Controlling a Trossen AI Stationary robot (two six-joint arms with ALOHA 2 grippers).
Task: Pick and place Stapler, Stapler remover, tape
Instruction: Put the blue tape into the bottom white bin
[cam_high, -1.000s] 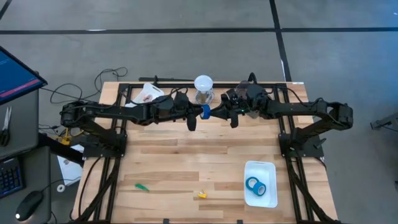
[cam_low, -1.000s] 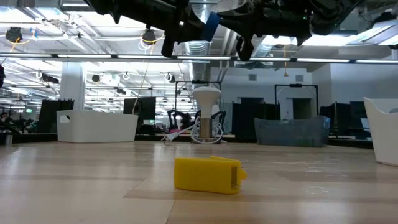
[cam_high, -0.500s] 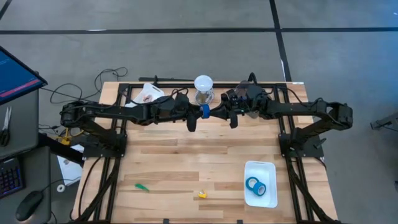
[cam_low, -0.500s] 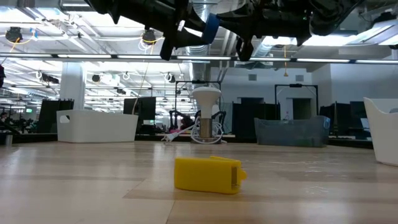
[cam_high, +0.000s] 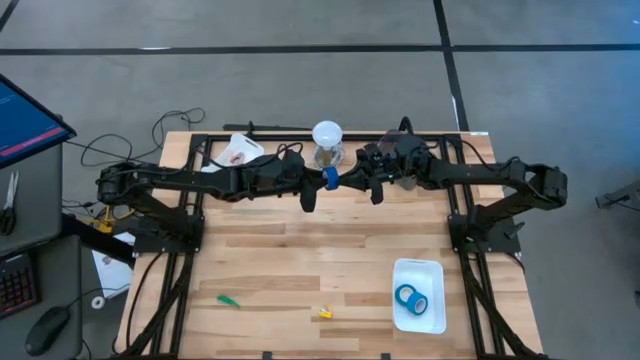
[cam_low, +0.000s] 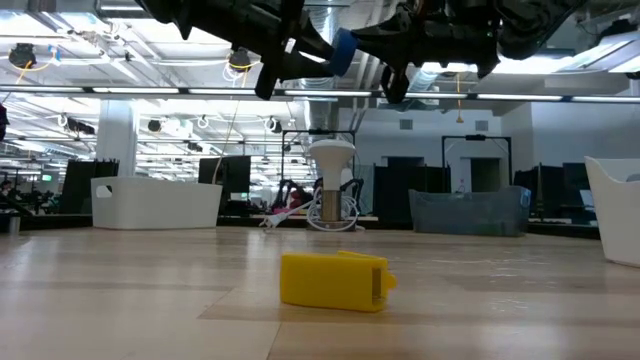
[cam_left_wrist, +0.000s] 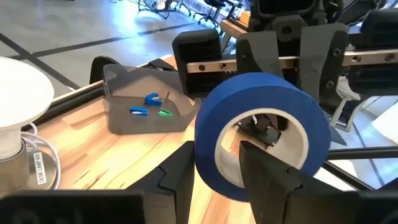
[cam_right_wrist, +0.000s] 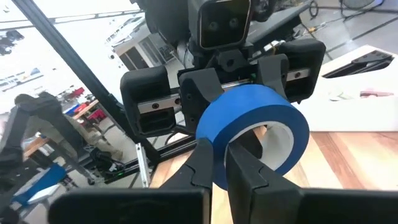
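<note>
A blue tape roll (cam_high: 330, 179) with a pale core hangs in the air over the far middle of the table, between my two grippers. My left gripper (cam_high: 318, 186) comes at it from the table's left and my right gripper (cam_high: 352, 183) from the right; only the right is shut on it. The roll also shows in the left wrist view (cam_left_wrist: 267, 134), the right wrist view (cam_right_wrist: 255, 127) and the low view (cam_low: 344, 50). A second blue tape roll (cam_high: 408, 297) lies in the white tray (cam_high: 432, 272) at the near right. My left gripper (cam_left_wrist: 214, 180) has opened partway around the roll's ring wall (cam_left_wrist: 208, 163), one finger inside the hole and one outside. It comes about level from the table's left. The roll is lifted clear of the table, standing on edge. My right gripper (cam_right_wrist: 219, 168) holds the ring wall (cam_right_wrist: 217, 146) on the opposite side, one finger inside the hole and one outside. It comes about level from the table's right. The roll stays clear of the table.
A white lamp-like object (cam_high: 327, 140) stands just behind the grippers. A white tray (cam_high: 240, 150) sits at the far left and a clear bin (cam_left_wrist: 146, 102) with small blue and green pieces at the far edge. A green piece (cam_high: 229, 299) and a yellow piece (cam_high: 324, 312) lie near the front.
</note>
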